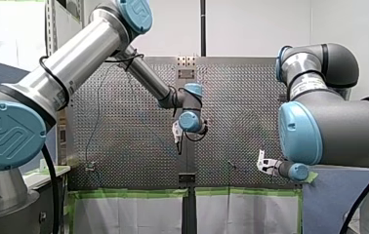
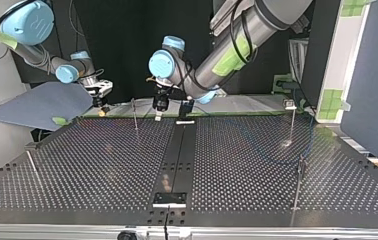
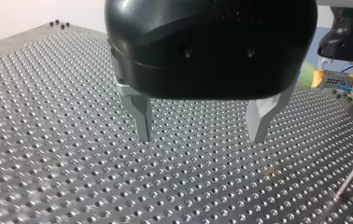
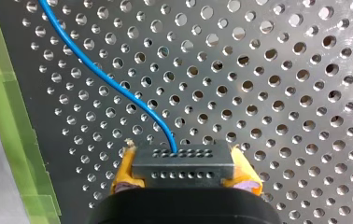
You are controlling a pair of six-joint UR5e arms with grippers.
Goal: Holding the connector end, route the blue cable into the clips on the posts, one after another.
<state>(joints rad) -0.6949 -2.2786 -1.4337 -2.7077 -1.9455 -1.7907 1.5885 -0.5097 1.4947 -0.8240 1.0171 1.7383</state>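
As I am scanning the front view from its left side, a thin post (image 1: 91,167) is standing low on the perforated table (image 1: 133,146); further along, my left gripper (image 1: 177,137) is hanging over the table's middle, and its own wrist camera is showing its two metal fingers (image 3: 142,119) spread wide with only bare table between them; a second post (image 1: 231,165) is standing between the two arms; at the right, my right gripper (image 1: 261,165) is sitting by the table's edge, close to the green tape (image 4: 6,116), and its yellow pads (image 4: 122,173) are clamping the grey connector (image 4: 183,163) from both sides; the blue cable (image 4: 118,88) is leaving the connector's front face and curving away ahead of the gripper, lying over the holes; whether it is sitting in any clip, I cannot tell.
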